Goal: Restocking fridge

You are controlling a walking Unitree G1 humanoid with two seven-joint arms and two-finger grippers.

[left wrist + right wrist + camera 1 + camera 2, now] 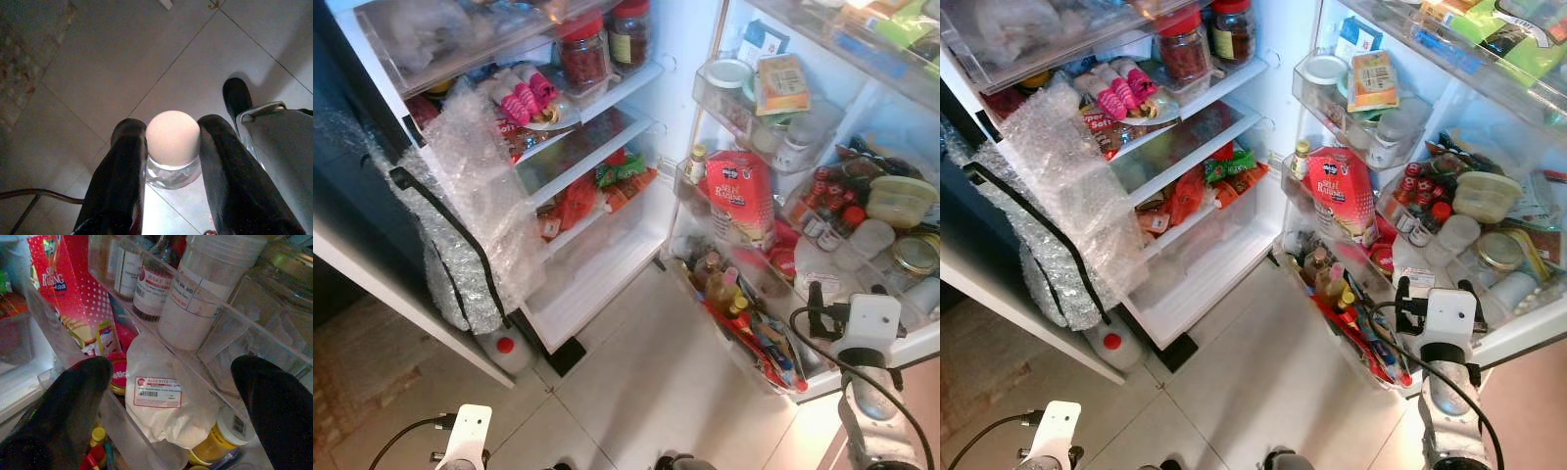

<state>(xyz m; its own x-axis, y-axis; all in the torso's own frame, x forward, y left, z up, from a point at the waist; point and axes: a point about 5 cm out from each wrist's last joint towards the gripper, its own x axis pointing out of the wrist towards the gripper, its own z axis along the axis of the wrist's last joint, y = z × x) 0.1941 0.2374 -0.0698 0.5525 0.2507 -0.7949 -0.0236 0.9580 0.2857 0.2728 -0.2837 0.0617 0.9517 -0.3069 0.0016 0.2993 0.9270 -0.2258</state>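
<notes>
A small glass jar (173, 159) with a pale round lid is held between the two black fingers (120, 181) of the left gripper (171, 147), which are closed against its sides just under the lid. It is carried low, over the tiled floor (146, 58), well short of the fridge; this is judged to be the item waiting to be stocked, kept clear while a place is found for it.

The right gripper (171, 396) is raised to the open fridge door (862, 108), its fingers spread wide with nothing between them. It is probably held there to reach into, or inspect, the door shelf (210, 357).

The jar is seen in the left wrist view, along with the grip on it; in the head views just the white wrist mount (470, 431) is seen at the bottom edge. The right wrist view gives the door's contents close up: a white labelled bag (166, 401), a red packet (63, 289), a white tub (195, 303) and a yellow-lidded jar (215, 443), packed tightly. The head views supply the layout instead: the inner shelves (597, 147) with red-lidded jars (584, 49), and bubble wrap (470, 186) draped over the cabinet's left edge.
</notes>
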